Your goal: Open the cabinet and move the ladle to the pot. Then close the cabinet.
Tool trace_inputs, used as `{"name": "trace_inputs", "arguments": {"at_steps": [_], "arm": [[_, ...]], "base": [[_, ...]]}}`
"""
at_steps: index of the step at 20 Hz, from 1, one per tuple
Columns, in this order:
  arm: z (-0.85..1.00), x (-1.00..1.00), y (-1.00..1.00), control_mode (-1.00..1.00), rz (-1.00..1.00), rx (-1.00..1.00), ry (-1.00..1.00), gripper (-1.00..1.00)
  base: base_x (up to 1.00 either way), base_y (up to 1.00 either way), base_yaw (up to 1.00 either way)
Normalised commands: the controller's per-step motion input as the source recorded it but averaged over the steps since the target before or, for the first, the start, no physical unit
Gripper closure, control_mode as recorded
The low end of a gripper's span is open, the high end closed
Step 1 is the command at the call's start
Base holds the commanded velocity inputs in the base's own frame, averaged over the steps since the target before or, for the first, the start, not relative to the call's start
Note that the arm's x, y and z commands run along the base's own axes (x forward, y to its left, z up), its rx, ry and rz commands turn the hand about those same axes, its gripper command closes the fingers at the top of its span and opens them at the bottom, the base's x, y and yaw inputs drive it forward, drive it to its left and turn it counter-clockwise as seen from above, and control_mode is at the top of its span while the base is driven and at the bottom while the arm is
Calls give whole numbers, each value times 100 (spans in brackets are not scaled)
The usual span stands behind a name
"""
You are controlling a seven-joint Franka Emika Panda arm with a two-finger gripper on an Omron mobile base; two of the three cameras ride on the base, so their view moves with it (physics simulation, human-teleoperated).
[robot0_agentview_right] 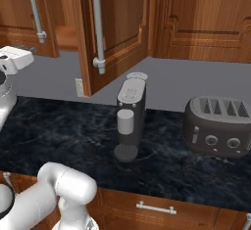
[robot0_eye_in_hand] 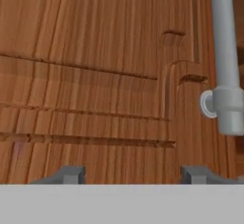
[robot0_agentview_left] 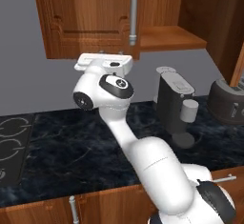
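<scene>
The reddish-brown wall cabinet (robot0_agentview_left: 86, 18) has its left door shut, with a silver bar handle (robot0_agentview_left: 134, 13) along the door's right edge. Its right door (robot0_agentview_right: 117, 33) is swung wide open, baring the wooden shelf (robot0_agentview_left: 171, 38). My gripper (robot0_eye_in_hand: 133, 175) is open and points straight at the shut left door from close by, with nothing between its fingertips (robot0_eye_in_hand: 71, 174). The lower end of the handle (robot0_eye_in_hand: 225, 99) lies just to the right of the gripper. My white hand (robot0_agentview_left: 104, 63) hovers in front of the door's lower edge. The ladle and the pot are out of view.
A dark coffee machine (robot0_agentview_left: 174, 104) and a toaster (robot0_agentview_left: 228, 101) stand on the black marble counter (robot0_agentview_left: 71, 147). Stove burners (robot0_agentview_left: 12, 142) lie at the left. The open door's handle (robot0_agentview_right: 98, 28) hangs over the counter above the coffee machine (robot0_agentview_right: 130, 111).
</scene>
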Motion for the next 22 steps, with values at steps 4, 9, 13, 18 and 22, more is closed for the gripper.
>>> {"name": "trace_inputs", "arguments": {"at_steps": [4, 9, 13, 18, 22], "arm": [[31, 99, -29, -100, 2, 10, 0, -100], [37, 85, -29, -100, 2, 7, 0, -100], [42, 19, -40, -100, 3, 3, -5, -100], [59, -97, -64, -100, 7, 0, -19, -100], [85, -100, -71, -100, 8, 0, -9, -100]], "base": [[0, 0, 0], [0, 0, 0], [0, 0, 0], [0, 0, 0], [0, 0, 0]]}}
